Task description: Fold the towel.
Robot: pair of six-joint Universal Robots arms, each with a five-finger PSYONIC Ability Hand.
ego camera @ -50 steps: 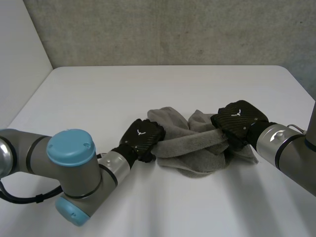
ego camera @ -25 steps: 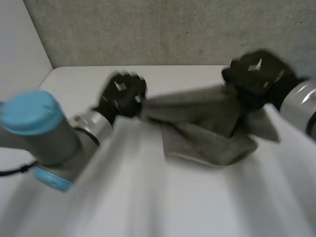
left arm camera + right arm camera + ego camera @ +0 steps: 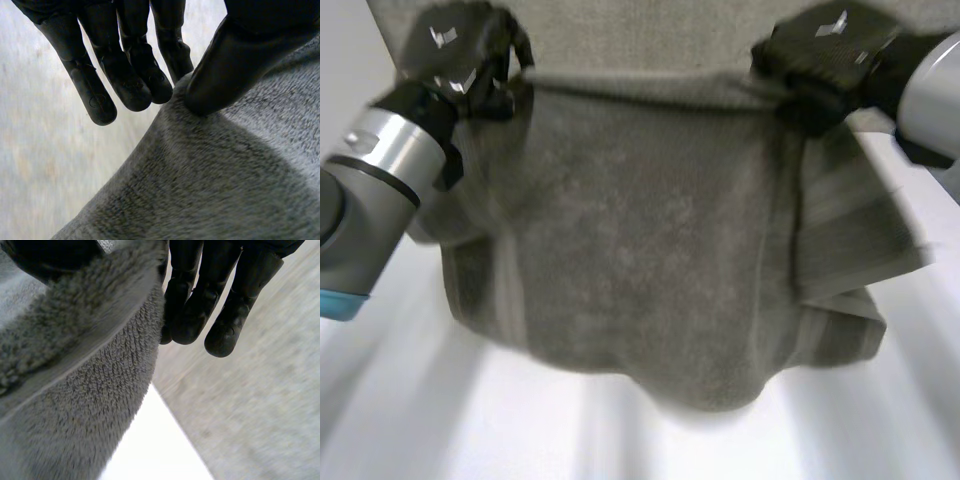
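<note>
The towel (image 3: 640, 250) hangs spread in the air over the white table (image 3: 470, 430), its top edge stretched between the two hands and its broad face sagging down to a rounded lower edge. Whether that edge touches the table cannot be told.

The left hand (image 3: 460, 55) grips the towel's upper corner on its side. In the left wrist view, its thumb (image 3: 225, 70) presses the cloth's edge against nearly straight fingers (image 3: 135, 85) behind it.

The right hand (image 3: 825, 55) grips the top edge at the opposite end, the cloth pinched between thumb (image 3: 45, 255) and fingers (image 3: 200, 310). Outside that grip a banded part of the towel droops doubled.

A grey wall (image 3: 640, 35) stands behind the towel.
</note>
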